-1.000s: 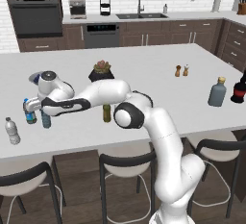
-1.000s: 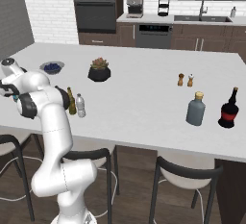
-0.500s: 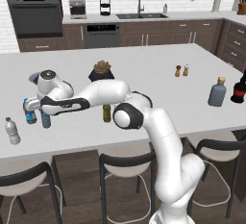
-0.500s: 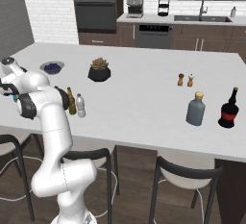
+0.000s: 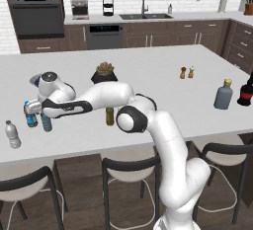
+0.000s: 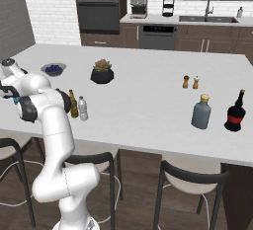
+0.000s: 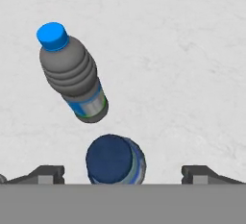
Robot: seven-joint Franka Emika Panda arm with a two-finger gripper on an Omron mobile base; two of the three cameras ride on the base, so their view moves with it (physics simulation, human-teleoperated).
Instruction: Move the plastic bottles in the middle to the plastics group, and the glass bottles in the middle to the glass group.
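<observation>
Ribbed, translucent plastic is what I see through the hand view: the blue bottle stands on the speckled white counter between my spread fingertips, gripper released and touching nothing, just beside the clear bottle with a blue label band. From the left base view I also get the pale grey-capped bottle nearby and the slim amber bottle mid-counter.

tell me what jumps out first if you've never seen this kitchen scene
The white arm stretches far to the counter's left end, its gripper open above a dark-capped blue bottle, next to a bottle with a blue label band. At the far right end stand a squat grey-blue bottle and a dark bottle with a red label.
</observation>
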